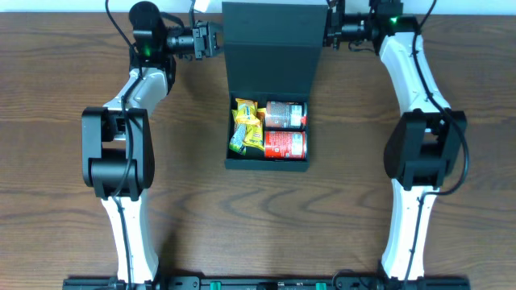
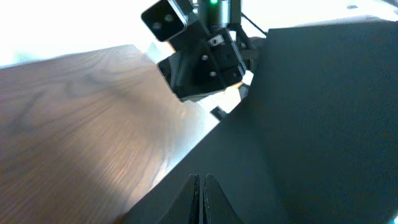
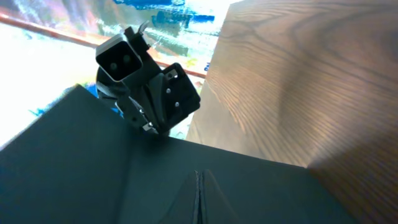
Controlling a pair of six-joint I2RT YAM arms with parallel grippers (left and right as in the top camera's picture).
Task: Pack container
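dark teal-black matte box [image 1: 266, 164] at wooden tabletop's [image 1: 48, 161] centre, flap lid [image 1: 272, 48] raised toward the far edge. left hand [image 1: 211, 40], right hand [image 1: 330, 34] each closed on a lid side. uneven pulls could twist or tear it.

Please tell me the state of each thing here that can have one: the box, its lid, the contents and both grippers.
container: open, partly packed.
lid: raised at the far side, not closed.
red cans: lying on their sides inside the container.
yellow packets: inside, left of the cans.
left gripper: shut on the lid.
right gripper: shut on the lid.
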